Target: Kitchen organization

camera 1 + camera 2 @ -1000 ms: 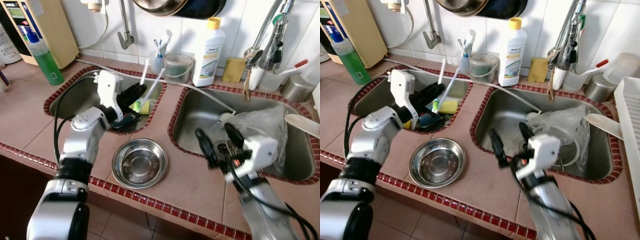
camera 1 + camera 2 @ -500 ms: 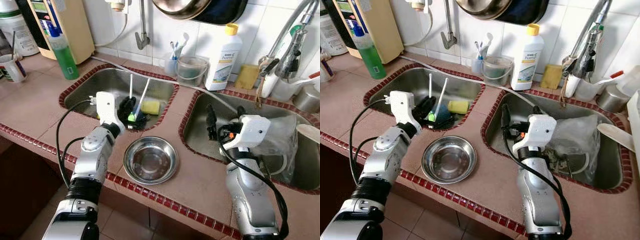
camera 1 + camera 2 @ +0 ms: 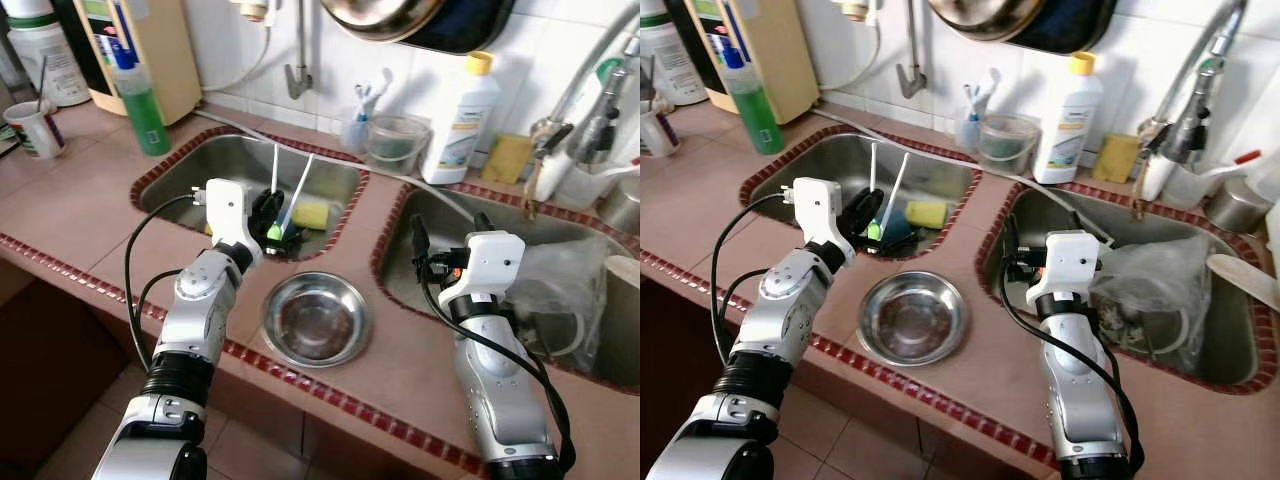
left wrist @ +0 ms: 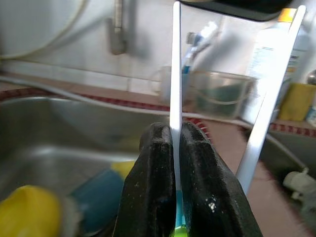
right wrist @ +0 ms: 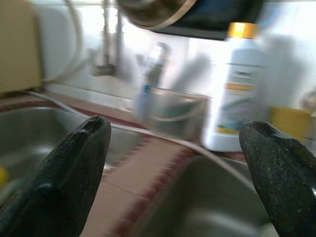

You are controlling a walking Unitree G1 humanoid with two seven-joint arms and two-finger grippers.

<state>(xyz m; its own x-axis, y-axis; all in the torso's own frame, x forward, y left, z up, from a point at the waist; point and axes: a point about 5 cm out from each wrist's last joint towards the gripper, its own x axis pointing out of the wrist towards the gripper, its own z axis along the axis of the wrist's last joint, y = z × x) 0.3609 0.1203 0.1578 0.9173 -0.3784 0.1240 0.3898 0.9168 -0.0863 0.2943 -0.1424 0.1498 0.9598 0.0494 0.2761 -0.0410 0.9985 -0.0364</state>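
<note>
The left gripper [image 4: 175, 197] is reaching over the near edge of the left sink [image 3: 190, 175], and its two black fingers [image 4: 148, 192] are pressed tight on a thin white stick [image 4: 176, 69] that is standing almost straight up between them. A second white stick [image 3: 297, 186] is leaning just beside the first one, and it is not inside the fingers. Right under the gripper a small green piece [image 3: 273, 232] is showing, with a yellow sponge [image 3: 312, 213] and something blue [image 3: 894, 228] lying in the sink next to it. The bottom end of the upright stick is hiding behind the black fingers, while the leaning one is reaching down to the small green piece. The right gripper [image 5: 180, 168] is hanging over the near corner of the right sink [image 3: 1040, 215] with its fingers spread wide apart and nothing between them. A crumpled clear plastic bag [image 3: 1145, 275] is lying in that sink behind the arm. A shiny metal bowl [image 3: 316, 320] is sitting on the counter [image 3: 70, 210] between the two sinks, near the front edge, apart from both grippers. The right wrist view is looking blurry, and the white bottle [image 3: 459, 118] by the wall is showing up fuzzy there.
</note>
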